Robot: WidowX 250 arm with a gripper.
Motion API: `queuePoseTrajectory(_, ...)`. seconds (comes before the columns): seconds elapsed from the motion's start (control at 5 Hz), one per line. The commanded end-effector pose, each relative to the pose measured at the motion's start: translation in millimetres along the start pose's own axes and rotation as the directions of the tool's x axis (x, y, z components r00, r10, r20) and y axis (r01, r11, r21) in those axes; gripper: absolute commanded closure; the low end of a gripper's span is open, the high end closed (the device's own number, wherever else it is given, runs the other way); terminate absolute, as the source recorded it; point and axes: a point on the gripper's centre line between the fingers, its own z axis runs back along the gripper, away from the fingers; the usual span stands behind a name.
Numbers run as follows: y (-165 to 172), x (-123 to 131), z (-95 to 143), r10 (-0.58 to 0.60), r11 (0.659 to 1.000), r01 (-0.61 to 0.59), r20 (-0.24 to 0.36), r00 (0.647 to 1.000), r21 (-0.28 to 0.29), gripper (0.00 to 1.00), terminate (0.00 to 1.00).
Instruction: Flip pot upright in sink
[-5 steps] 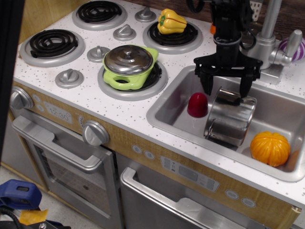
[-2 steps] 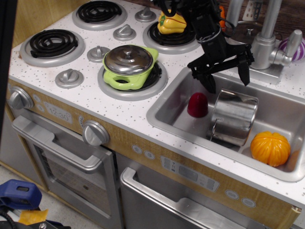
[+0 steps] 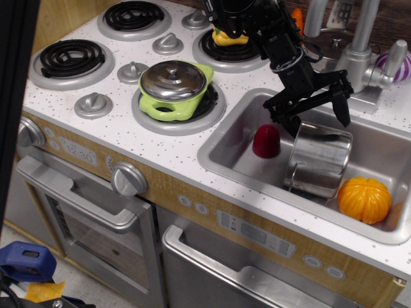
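Note:
The shiny steel pot [image 3: 319, 160] lies on its side in the sink [image 3: 221, 151], its open rim toward the left and its thin wire handle at the lower left. My black gripper [image 3: 319, 117] hangs open just above the pot's side wall, one finger on each side, and holds nothing. The arm reaches in from the upper left, over the stove.
A dark red toy [image 3: 266, 140] stands left of the pot in the sink and an orange pumpkin [image 3: 365, 199] lies to its right. A lime-green pot with a steel lid [image 3: 174, 89] sits on a burner. The tap [image 3: 361, 45] rises behind the sink.
My gripper stayed open and shifted right. The pot still lies on its side and has slid slightly right, toward the pumpkin.

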Motion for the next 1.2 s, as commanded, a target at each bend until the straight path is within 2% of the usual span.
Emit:
queuePoseTrajectory(0.0, -12.8, -3.1, 4.2, 0.016, 0.991, -0.020, -0.029, 0.999, -0.133, 0.00, 0.00)
queuePoseTrajectory(0.2, -13.8, -2.8, -1.8, 0.027, 0.984, -0.039, -0.070, 0.997, -0.176, 1.00, 0.00)
queuePoseTrajectory(0.4, -13.0, 1.1, -1.9, 0.015, 0.983, -0.028, -0.071, 0.997, -0.184, 1.00, 0.00)
queuePoseTrajectory(0.6, -14.5, 4.9, 0.6, -0.005, 0.986, -0.002, -0.041, 0.999, -0.166, 1.00, 0.00)
queuePoseTrajectory(0.8, -24.5, 9.6, 10.5, -0.033, 0.996, 0.035, 0.026, 0.999, -0.085, 1.00, 0.00)
queuePoseTrajectory(1.0, -31.7, 10.3, 17.8, -0.029, 0.999, 0.032, 0.055, 0.998, -0.041, 1.00, 0.00)
